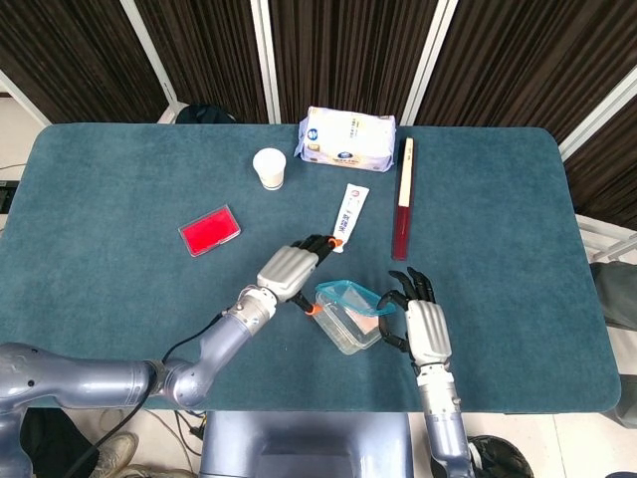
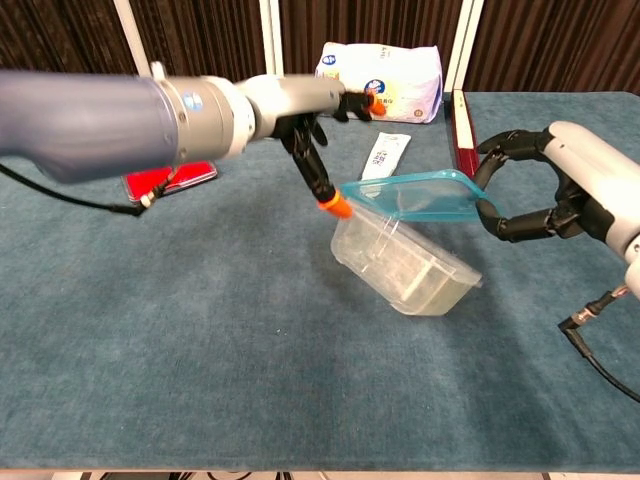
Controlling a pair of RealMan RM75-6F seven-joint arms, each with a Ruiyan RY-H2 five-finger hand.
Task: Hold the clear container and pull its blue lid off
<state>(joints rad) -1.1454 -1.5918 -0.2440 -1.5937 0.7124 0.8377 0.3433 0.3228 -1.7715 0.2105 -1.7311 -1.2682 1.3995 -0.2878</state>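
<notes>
Two hands on it now: my left hand [image 2: 318, 125] has its orange-tipped thumb [image 2: 340, 207] at the far left corner of the clear plastic container [image 2: 405, 270], which sits tilted mid-counter [image 2: 200, 380]. My right hand [image 2: 560, 195] is grasping the flat blue lid [image 2: 415, 195] by its right end. The lid lies raised, long axis running left to right, one corner touching the container rim, so I judge the pull goes upward.
</notes>
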